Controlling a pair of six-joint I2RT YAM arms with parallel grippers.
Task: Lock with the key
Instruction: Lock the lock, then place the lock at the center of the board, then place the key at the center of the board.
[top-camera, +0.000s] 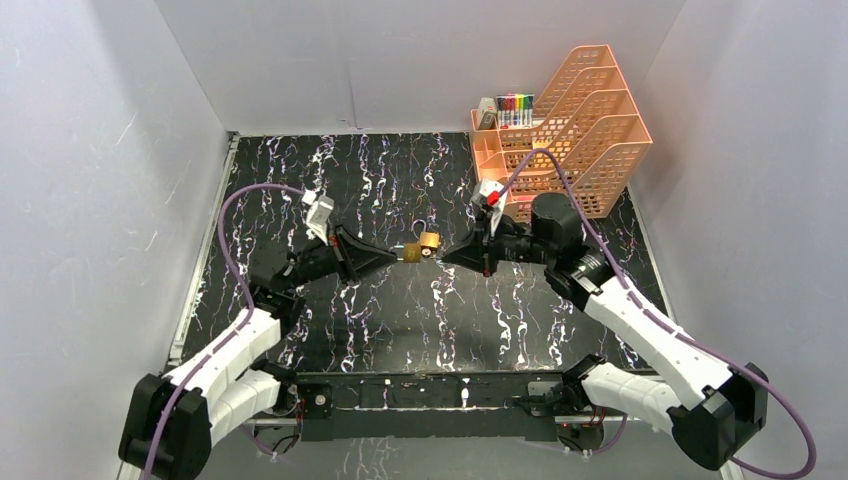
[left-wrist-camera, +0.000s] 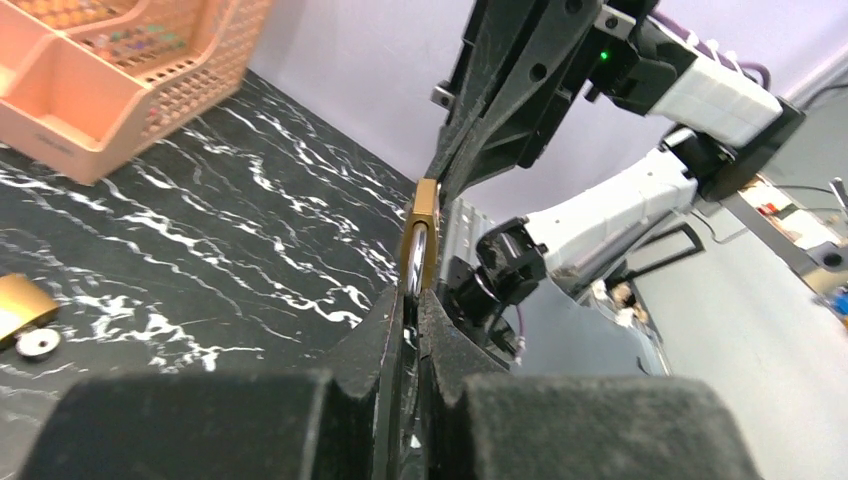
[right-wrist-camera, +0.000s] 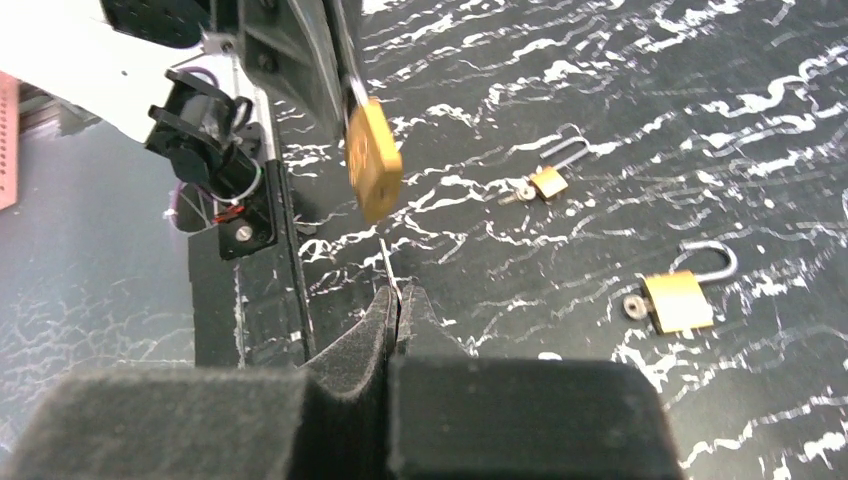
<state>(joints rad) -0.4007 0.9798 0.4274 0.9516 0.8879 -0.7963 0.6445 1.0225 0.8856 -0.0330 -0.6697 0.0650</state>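
Note:
A brass padlock (top-camera: 411, 253) hangs in the air over the middle of the black marbled table. My left gripper (top-camera: 397, 255) is shut on its silver shackle. In the left wrist view the padlock (left-wrist-camera: 425, 225) is edge-on just beyond the left gripper (left-wrist-camera: 412, 300). In the right wrist view the same padlock (right-wrist-camera: 375, 170) hangs ahead of my right gripper (right-wrist-camera: 398, 293). That gripper is shut on a thin key (right-wrist-camera: 388, 262), whose blade points up at the lock's underside. I cannot tell whether the key is inside the lock.
Two more brass padlocks (right-wrist-camera: 548, 182) (right-wrist-camera: 678, 300) lie on the table with their shackles open. One padlock (top-camera: 430, 240) sits just behind the held one. An orange file rack (top-camera: 570, 130) with markers (top-camera: 515, 108) stands at the back right. White walls enclose the table.

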